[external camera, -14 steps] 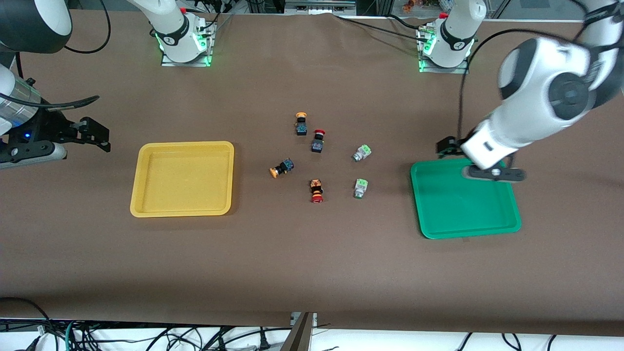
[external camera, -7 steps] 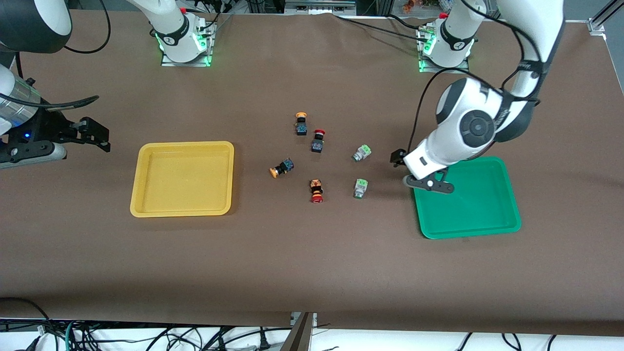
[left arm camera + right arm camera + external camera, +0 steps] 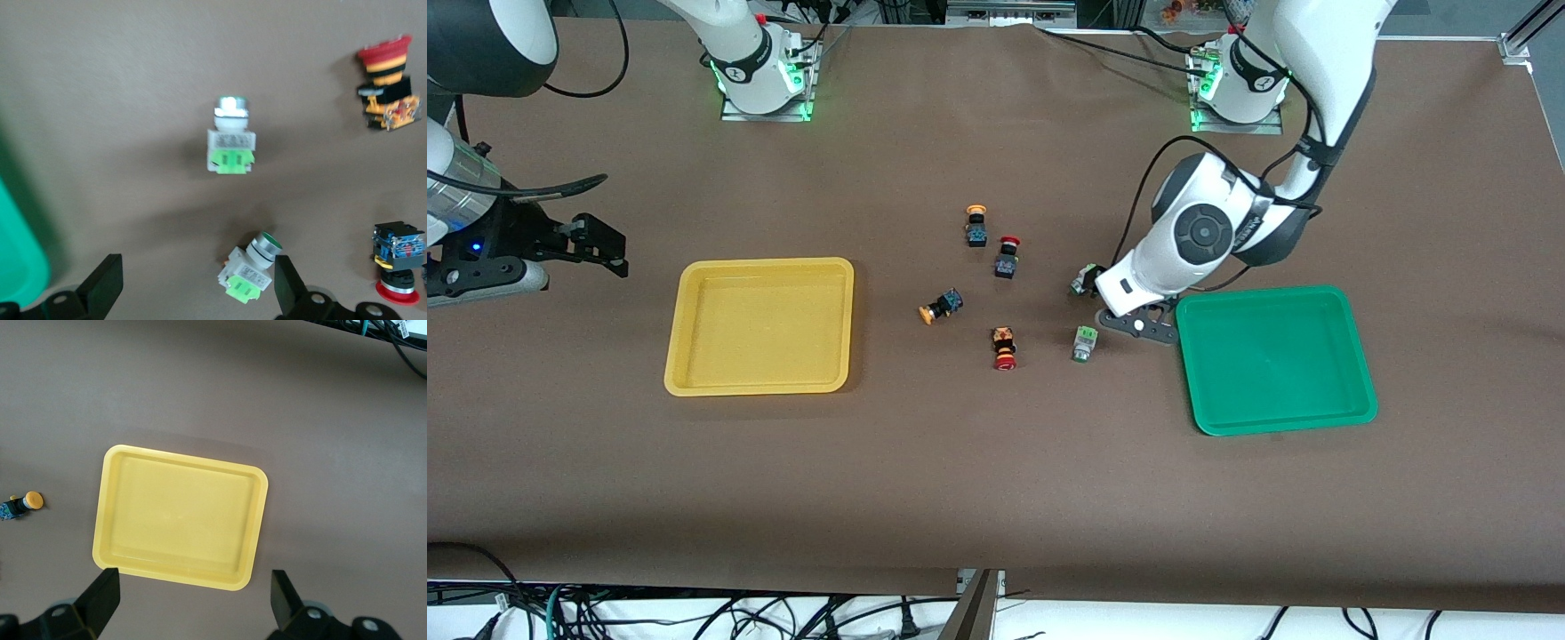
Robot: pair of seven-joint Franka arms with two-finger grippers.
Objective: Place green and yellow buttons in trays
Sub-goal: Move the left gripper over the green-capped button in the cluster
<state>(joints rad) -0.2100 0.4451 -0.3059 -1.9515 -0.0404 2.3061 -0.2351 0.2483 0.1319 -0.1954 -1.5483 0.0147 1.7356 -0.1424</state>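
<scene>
Two green buttons (image 3: 1085,343) beside green tray (image 3: 1276,418); two yellow buttons (image 3: 940,307) on table near yellow tray (image 3: 760,384).

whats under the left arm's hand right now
The open left hand hangs over bare table and the farther green button, which lies on its side. In the front view the arm covers part of that button.
</scene>
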